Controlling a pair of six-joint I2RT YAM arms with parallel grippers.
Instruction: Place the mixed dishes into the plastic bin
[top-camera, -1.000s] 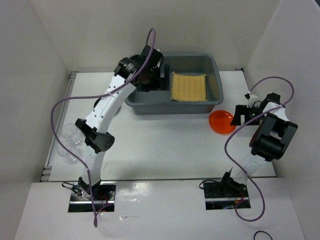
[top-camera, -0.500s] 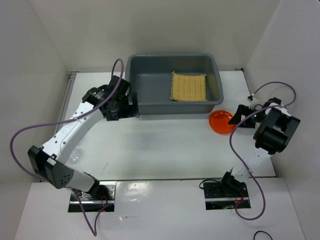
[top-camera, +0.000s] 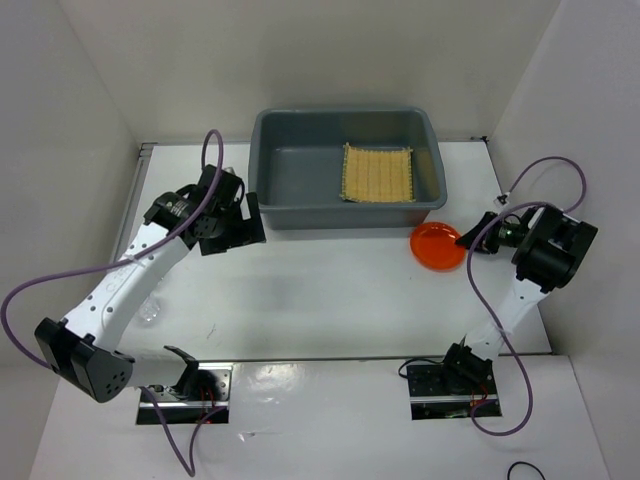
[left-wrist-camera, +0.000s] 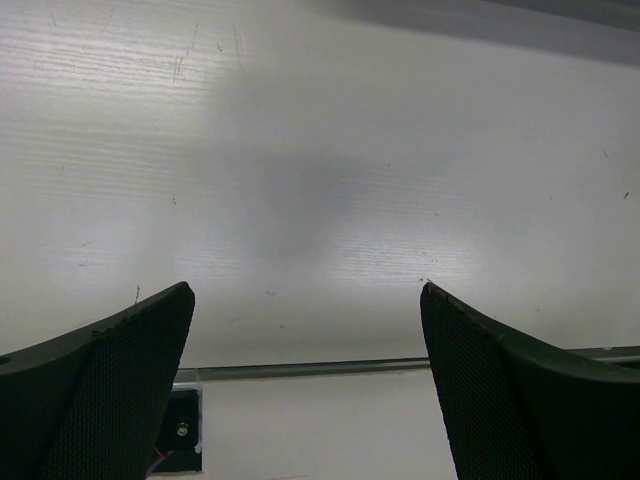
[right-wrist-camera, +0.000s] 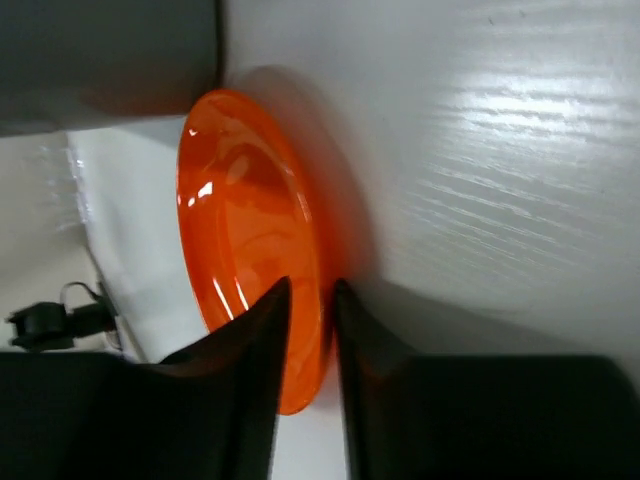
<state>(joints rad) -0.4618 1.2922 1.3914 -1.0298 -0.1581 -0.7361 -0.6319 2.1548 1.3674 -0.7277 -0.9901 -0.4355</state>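
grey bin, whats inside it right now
Inside the grey bin, a tan bamboo mat lies on the right of the floor; the left shows bare grey. Anything beneath the mat is covered.

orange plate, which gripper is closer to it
Right. The right gripper pinches the orange plate by its rim. The left gripper is open and empty, far across the table, beside the plastic bin at its left front corner.
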